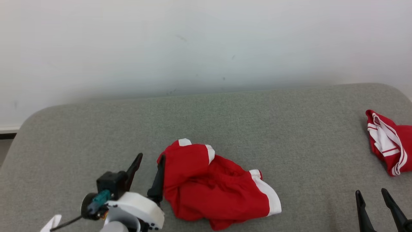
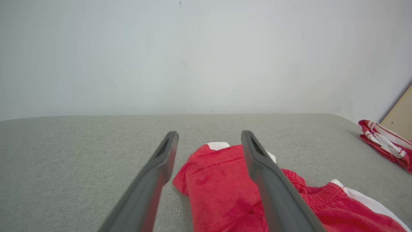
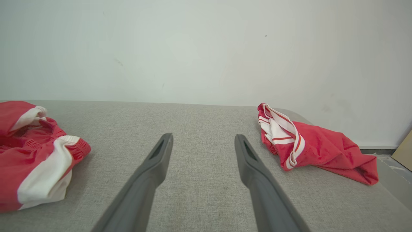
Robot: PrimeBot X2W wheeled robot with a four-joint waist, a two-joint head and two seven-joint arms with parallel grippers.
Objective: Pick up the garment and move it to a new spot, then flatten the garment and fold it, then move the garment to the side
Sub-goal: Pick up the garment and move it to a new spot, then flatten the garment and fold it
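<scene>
My left fingers [image 1: 160,174] are spread wide and empty, one held clear of the left edge of the crumpled red shorts [image 1: 209,187] lying mid-tabletop [image 1: 257,112], and my right fingers [image 1: 361,207] are open and empty too, well off to the right.

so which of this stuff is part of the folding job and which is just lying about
In the job:
- red shorts, crumpled in the middle
- left pincer, open beside them

Lying about:
- second red garment, at the right edge
- right pincer, open over the bare grey cushion
- tan board by the wall
</scene>
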